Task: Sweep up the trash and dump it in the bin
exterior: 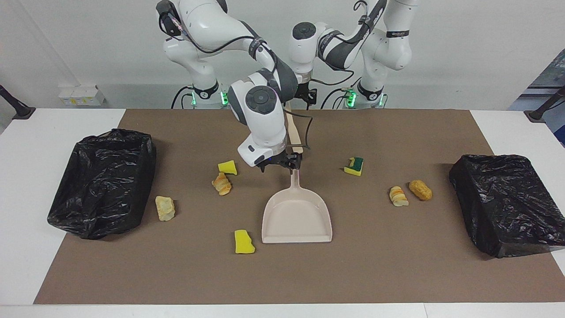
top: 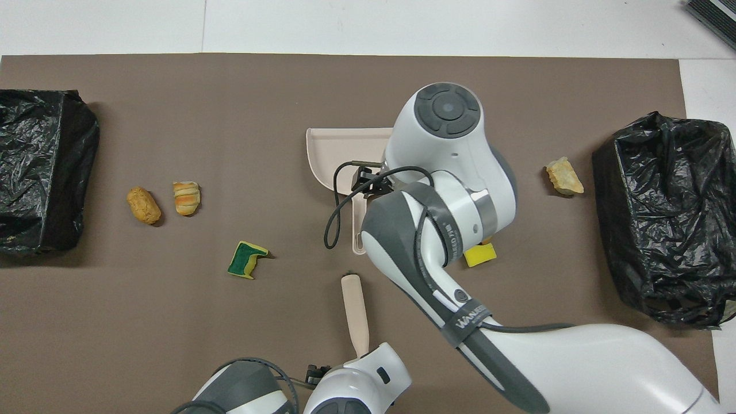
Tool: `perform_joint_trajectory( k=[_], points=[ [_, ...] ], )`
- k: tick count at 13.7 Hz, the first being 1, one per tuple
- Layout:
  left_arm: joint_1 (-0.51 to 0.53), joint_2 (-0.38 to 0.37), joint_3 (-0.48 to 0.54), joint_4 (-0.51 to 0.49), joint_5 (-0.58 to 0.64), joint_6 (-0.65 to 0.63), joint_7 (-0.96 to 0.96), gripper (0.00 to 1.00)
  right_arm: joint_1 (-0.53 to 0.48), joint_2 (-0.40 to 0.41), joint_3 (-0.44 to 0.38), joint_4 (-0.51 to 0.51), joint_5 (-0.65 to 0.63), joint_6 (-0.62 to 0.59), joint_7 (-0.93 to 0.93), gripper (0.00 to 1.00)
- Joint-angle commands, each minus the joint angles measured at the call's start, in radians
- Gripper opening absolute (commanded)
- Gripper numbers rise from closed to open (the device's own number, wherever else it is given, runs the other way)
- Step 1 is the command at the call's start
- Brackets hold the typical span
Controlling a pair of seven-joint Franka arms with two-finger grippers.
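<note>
The beige dustpan [exterior: 296, 216] lies flat mid-mat, handle toward the robots. My right gripper [exterior: 289, 165] is high above where the handle meets the pan; it also shows in the overhead view [top: 368, 184]. The beige brush [exterior: 293, 130] lies nearer the robots, its head hidden under my left gripper [exterior: 304, 95]. Trash is scattered: a yellow sponge [exterior: 227, 167], a croissant [exterior: 222, 183], a bread chunk [exterior: 165, 208] and another yellow sponge [exterior: 244, 242] toward the right arm's end. A green-backed sponge [exterior: 354, 165], a croissant [exterior: 398, 196] and a bread piece [exterior: 420, 189] lie toward the left arm's end.
Two bins lined with black bags stand at the mat's ends, one at the right arm's end [exterior: 101, 183] and one at the left arm's end [exterior: 507, 203]. The brown mat [exterior: 282, 274] covers the white table.
</note>
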Motion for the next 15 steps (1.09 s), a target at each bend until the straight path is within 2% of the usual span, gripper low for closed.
perform_joint_trajectory(
  k=[1, 4, 5, 6, 8, 9, 11, 14, 15],
  points=[
    [-0.061, 0.035, 0.018, -0.024, -0.011, 0.081, -0.048, 1.0, 0.036, 0.082, 0.003, 0.072, -0.075, 0.019, 0.037, 1.0],
    [-0.086, 0.077, 0.018, -0.024, -0.011, 0.133, -0.069, 1.0, 0.1, 0.093, 0.003, 0.057, -0.11, 0.04, 0.037, 1.0],
    [-0.095, 0.077, 0.019, -0.024, -0.011, 0.132, -0.08, 1.0, 0.099, 0.092, 0.003, 0.054, -0.109, 0.045, 0.039, 0.92],
    [-0.095, 0.078, 0.019, -0.026, -0.011, 0.13, -0.081, 1.0, 0.102, 0.092, 0.005, 0.031, -0.104, 0.075, 0.039, 0.89],
    [-0.095, 0.078, 0.019, -0.027, -0.011, 0.124, -0.083, 1.0, 0.102, 0.067, 0.005, -0.035, -0.106, 0.137, 0.03, 0.88],
    [-0.095, 0.077, 0.018, -0.03, -0.011, 0.123, -0.083, 0.91, 0.102, 0.062, 0.006, -0.052, -0.104, 0.144, 0.027, 0.87],
    [-0.109, 0.078, 0.019, -0.03, -0.011, 0.124, -0.095, 0.82, 0.102, 0.041, 0.005, -0.103, -0.103, 0.187, 0.027, 0.8],
    [-0.11, 0.078, 0.018, -0.041, -0.011, 0.121, -0.106, 0.79, 0.102, 0.024, 0.006, -0.132, -0.109, 0.191, 0.002, 0.41],
    [-0.11, 0.078, 0.018, -0.042, -0.011, 0.121, -0.106, 0.79, 0.103, 0.024, 0.005, -0.127, -0.11, 0.18, 0.001, 0.34]
  ],
)
